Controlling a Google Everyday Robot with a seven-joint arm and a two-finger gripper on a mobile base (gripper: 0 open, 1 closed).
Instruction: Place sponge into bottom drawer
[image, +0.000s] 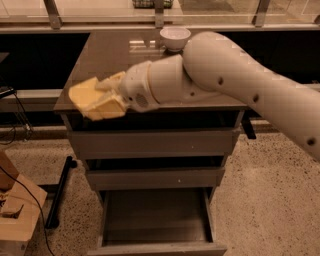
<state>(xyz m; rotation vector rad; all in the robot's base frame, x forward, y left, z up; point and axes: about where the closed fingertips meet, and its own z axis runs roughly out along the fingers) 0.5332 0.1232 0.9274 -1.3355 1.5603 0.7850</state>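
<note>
My gripper (100, 100) is shut on the pale-yellow sponge (86, 95) and holds it in the air at the front left corner of the cabinet top, above the drawers. The sponge sticks out to the left of the fingers (111, 107). The bottom drawer (155, 220) is pulled open below; its inside shows as an empty deep box. The white arm reaches in from the right and covers part of the cabinet top.
A white bowl (175, 37) stands at the back of the grey-brown cabinet top (115, 55). Two shallower drawers (150, 145) sit above the open one. A wooden box (15, 215) and a black stand leg (59, 192) are on the floor at left.
</note>
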